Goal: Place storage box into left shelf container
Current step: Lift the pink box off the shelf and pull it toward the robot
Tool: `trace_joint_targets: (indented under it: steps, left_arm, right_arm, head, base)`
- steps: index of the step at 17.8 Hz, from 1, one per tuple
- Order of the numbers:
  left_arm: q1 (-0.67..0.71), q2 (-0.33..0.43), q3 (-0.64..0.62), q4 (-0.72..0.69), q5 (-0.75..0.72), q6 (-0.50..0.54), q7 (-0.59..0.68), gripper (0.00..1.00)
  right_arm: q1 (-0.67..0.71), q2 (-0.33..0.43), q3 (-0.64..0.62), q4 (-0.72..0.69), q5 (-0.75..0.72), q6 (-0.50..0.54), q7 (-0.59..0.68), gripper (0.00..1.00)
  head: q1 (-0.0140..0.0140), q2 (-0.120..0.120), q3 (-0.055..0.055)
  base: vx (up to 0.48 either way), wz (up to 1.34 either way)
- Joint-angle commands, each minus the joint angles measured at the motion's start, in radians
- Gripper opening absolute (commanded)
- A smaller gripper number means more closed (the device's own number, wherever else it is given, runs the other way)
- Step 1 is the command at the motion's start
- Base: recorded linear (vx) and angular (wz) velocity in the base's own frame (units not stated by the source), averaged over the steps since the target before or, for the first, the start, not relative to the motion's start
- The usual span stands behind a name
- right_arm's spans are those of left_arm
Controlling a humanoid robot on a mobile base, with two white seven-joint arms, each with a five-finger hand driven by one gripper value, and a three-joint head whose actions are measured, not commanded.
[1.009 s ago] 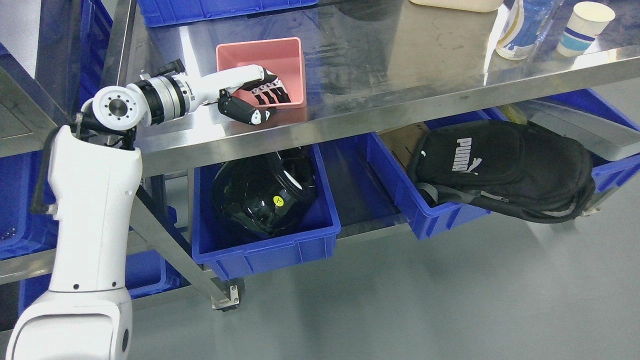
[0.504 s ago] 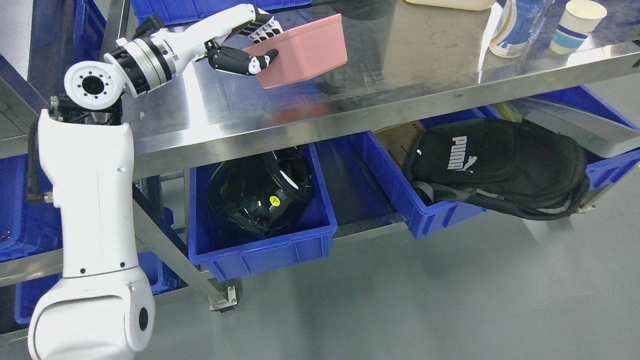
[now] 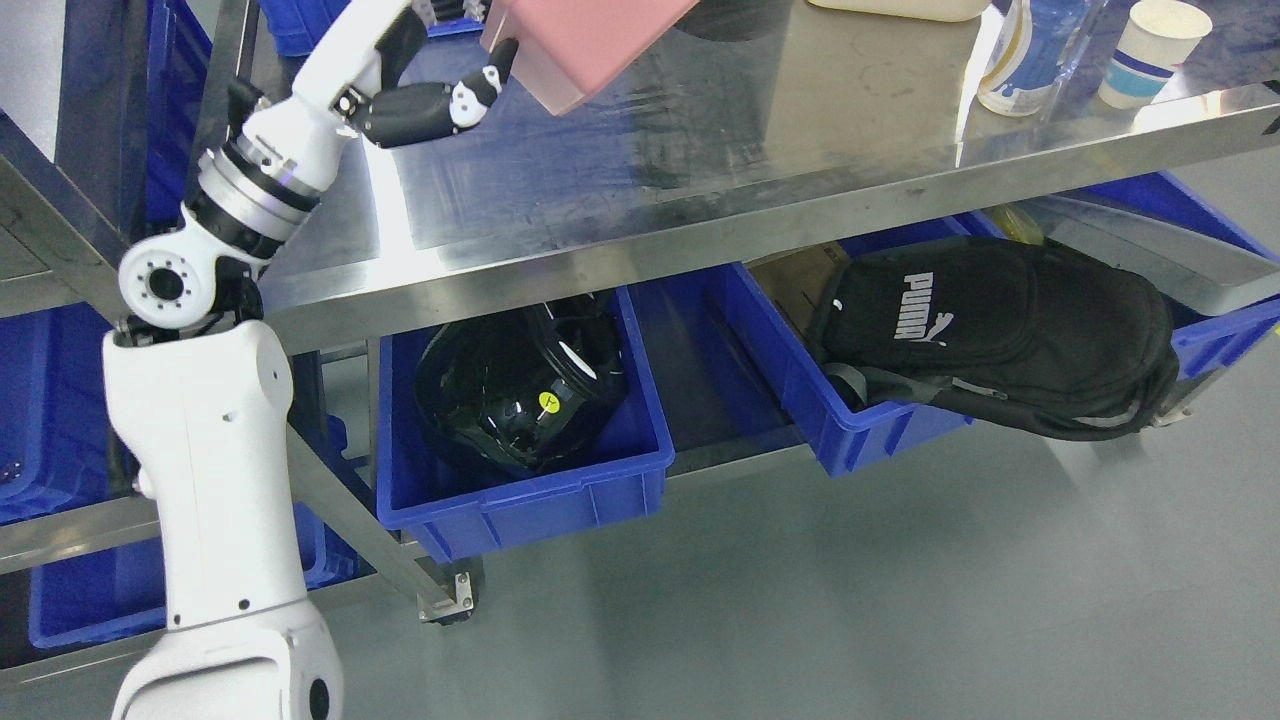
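The pink storage box point(image 3: 585, 45) hangs above the steel table point(image 3: 700, 170), tilted, with its upper part cut off by the top edge of the head view. My left hand point(image 3: 470, 75) is shut on its left wall; the black thumb presses the outside and the other fingers are out of view above. My white left arm rises from the lower left. The right arm does not show.
Under the table stand a blue bin point(image 3: 520, 500) holding a black helmet point(image 3: 520, 385) and another blue bin point(image 3: 860, 430) with a black bag point(image 3: 1000, 330). A paper cup point(image 3: 1140, 50) and a bottle point(image 3: 1020, 60) stand at the table's far right. More blue bins point(image 3: 50, 400) fill the left shelf.
My left hand has lifted the pink box off the table and carried it up and slightly right, now partly out of frame. The forearm has swung upward.
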Motion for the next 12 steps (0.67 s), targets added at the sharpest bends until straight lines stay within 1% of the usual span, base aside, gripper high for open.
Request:
trace_joint_targets:
  steps: [1,5,7,12]
  left_arm:
    - [0.217,-0.007,-0.076,-0.226,0.108,-0.073,0.082,0.01]
    - [0.338,-0.007,-0.144,-0.298,0.107,-0.097,0.086,0.01]
    - [0.380,-0.007,-0.158,-0.326,0.107,-0.097,0.086,0.01]
    - [0.408,-0.007,-0.143,-0.330,0.107,-0.099,0.085,0.01]
  right_arm:
    - [0.026,-0.017,0.000,-0.017,-0.003,0.000,0.176,1.00]
    - [0.026,-0.017,0.000,-0.017,-0.003,0.000,0.176,1.00]
    - [0.026,-0.017,0.000,-0.017,-0.003,0.000,0.176,1.00]
    - [0.026,-0.017,0.000,-0.017,-0.003,0.000,0.176,1.00]
  head:
    - [0.0000,0.000,0.000]
    - [0.0000,0.000,0.000]
    - [0.0000,0.000,0.000]
    - [0.0000,0.000,0.000]
  base:
    - [0.000,0.00]
    - [0.000,0.00]
    - [0.000,0.00]
    - [0.000,0.00]
